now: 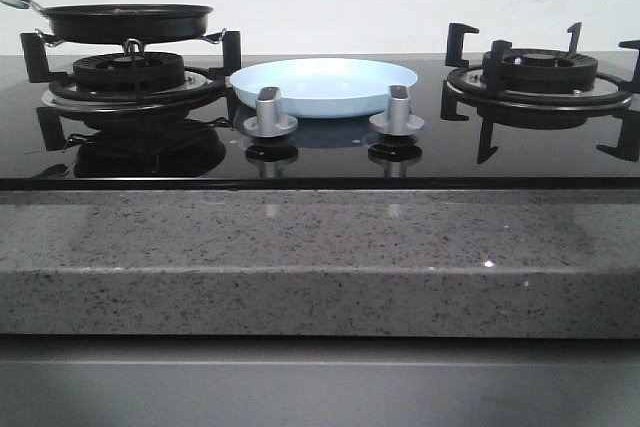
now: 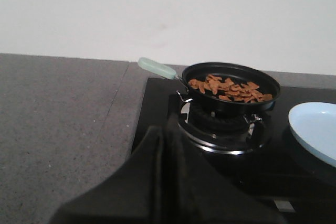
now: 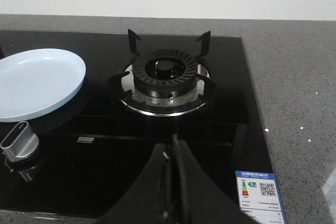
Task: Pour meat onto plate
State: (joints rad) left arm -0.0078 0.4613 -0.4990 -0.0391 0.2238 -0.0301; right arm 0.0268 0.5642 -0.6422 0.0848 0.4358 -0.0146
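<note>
Pouring not begun: the meat (image 2: 230, 88) lies in the frying pan (image 2: 231, 85) on the left burner, beside the empty plate (image 1: 325, 85). Left tool (image 2: 167, 145) and right tool (image 3: 172, 153) are clenched, grasping nothing. Next, in my judgement, the left tool must release and take the pan handle (image 2: 157, 68).

Left end effector (image 2: 167, 129): black fingers pressed together, tips meeting in point, nothing between them; seen only in left wrist view. Right end effector (image 3: 173, 148): same pose, black fingers closed flat against each other, nothing held; seen only in right wrist view. Neither arm nor end effector appears in front view. Wrist joints and arm links out of sight.
</note>
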